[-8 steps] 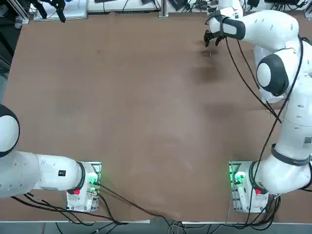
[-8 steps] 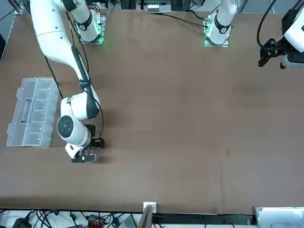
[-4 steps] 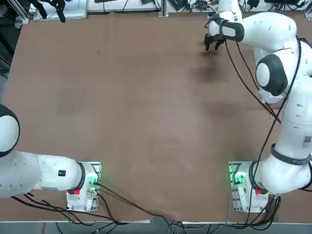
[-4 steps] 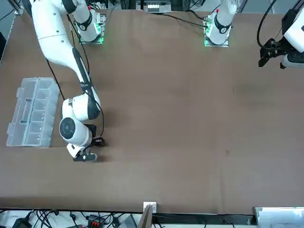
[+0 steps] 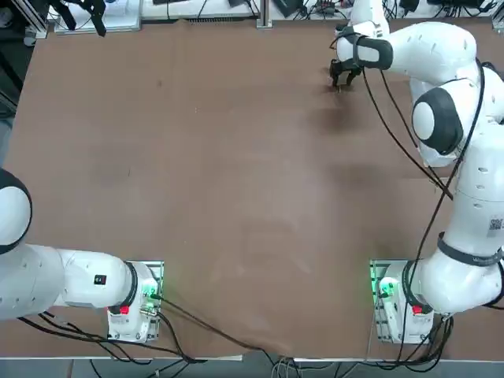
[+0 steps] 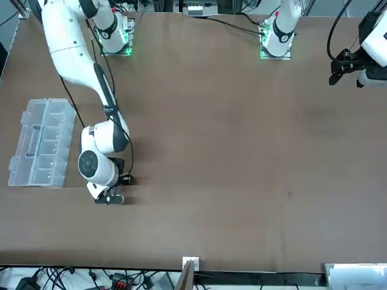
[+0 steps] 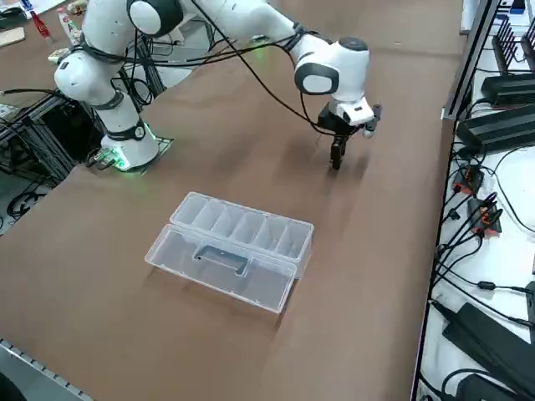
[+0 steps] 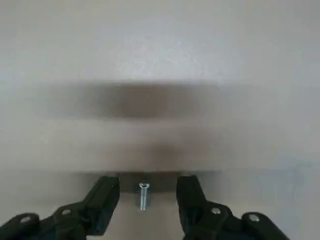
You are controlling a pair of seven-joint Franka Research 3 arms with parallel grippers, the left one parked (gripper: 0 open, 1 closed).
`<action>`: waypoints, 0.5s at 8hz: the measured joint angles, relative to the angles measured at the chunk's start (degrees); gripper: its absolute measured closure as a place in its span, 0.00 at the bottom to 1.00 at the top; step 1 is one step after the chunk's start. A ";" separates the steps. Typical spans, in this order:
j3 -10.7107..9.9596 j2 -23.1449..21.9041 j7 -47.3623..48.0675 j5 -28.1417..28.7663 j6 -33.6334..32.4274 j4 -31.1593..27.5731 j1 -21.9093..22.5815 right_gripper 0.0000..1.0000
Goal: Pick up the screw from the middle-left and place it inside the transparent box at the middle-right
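The screw (image 8: 143, 195), small and silvery, lies flat on the brown table between the two black fingers (image 8: 102, 201) of my right gripper (image 8: 146, 194). A gap shows on each side of it, so the gripper is open around the screw and low at the tabletop. The same gripper (image 5: 340, 78) is at the table's far side in the top view and points straight down (image 7: 337, 156) in the right side view. The transparent box (image 7: 234, 246), a long clear tray with a row of compartments and its lid folded open, lies apart from the gripper (image 6: 117, 189), to its left in the front view (image 6: 41, 142).
Black cables hang along my right arm (image 5: 441, 118). Beyond the table's far edge run cable bundles and black equipment (image 7: 493, 125). The brown tabletop (image 5: 236, 173) stretches wide between the arms' bases.
My right gripper has come down a little toward the screw and now straddles it. Its fingers have drawn closer together.
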 joint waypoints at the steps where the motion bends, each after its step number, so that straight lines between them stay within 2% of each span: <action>1: 0.00 0.01 0.03 0.00 0.01 -0.21 0.02 0.30; 4: 0.01 0.01 0.13 0.00 0.01 -0.24 0.12 0.38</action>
